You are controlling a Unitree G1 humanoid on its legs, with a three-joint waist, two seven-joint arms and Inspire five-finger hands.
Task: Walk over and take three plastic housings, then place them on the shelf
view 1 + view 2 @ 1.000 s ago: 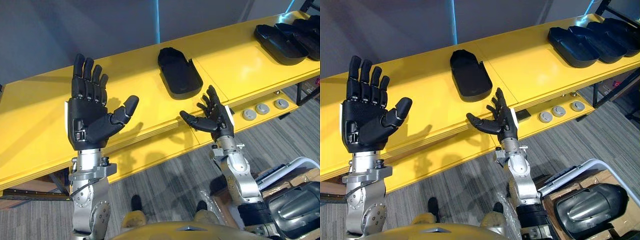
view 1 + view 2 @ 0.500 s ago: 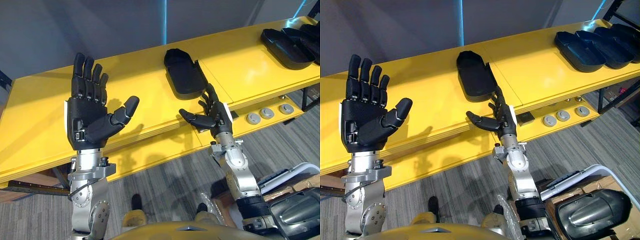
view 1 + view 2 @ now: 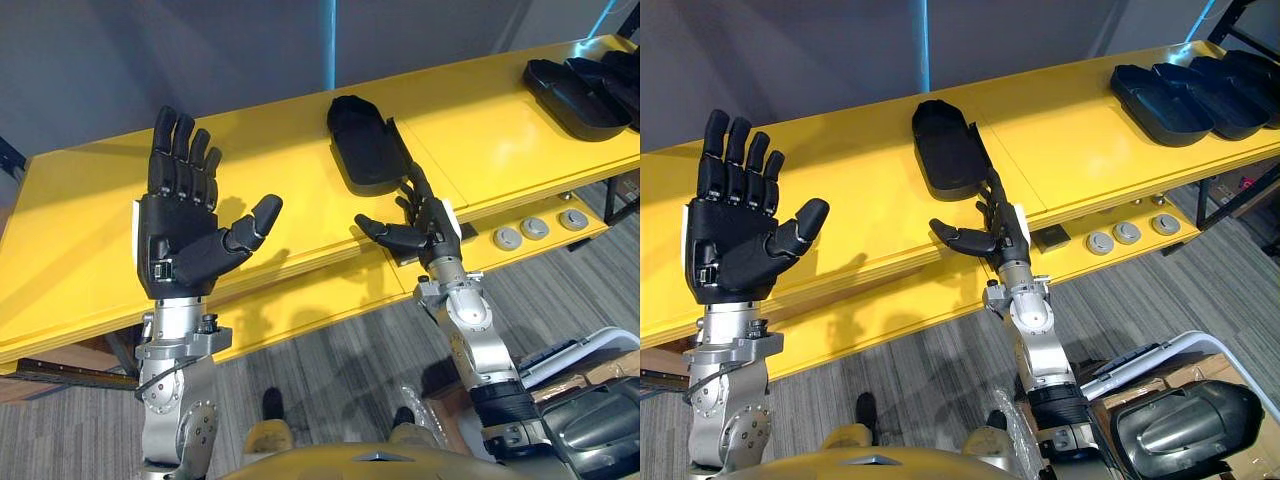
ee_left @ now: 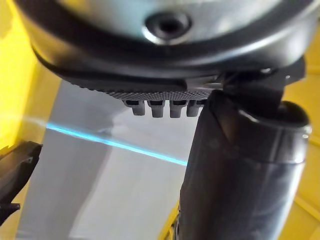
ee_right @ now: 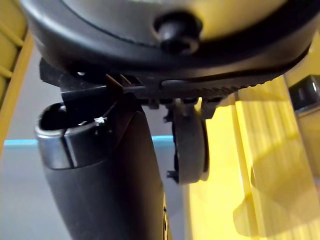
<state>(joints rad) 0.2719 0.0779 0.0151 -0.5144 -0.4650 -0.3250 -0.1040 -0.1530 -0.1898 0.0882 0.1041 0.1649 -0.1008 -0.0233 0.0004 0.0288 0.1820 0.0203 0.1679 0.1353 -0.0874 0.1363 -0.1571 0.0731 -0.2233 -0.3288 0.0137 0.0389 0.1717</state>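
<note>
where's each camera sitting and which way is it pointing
Left eye view: on the head, looking down at the yellow table; both arms show, left hand raised open, right hand open near a black housing.
Right eye view: beside it, same scene; stacked housings at the table's right end.
Left wrist view: along its own thumb towards a grey wall with a blue light strip.
Right wrist view: past its own thumb to the table edge.
Shared: both wrist views catch the blue strip.
</note>
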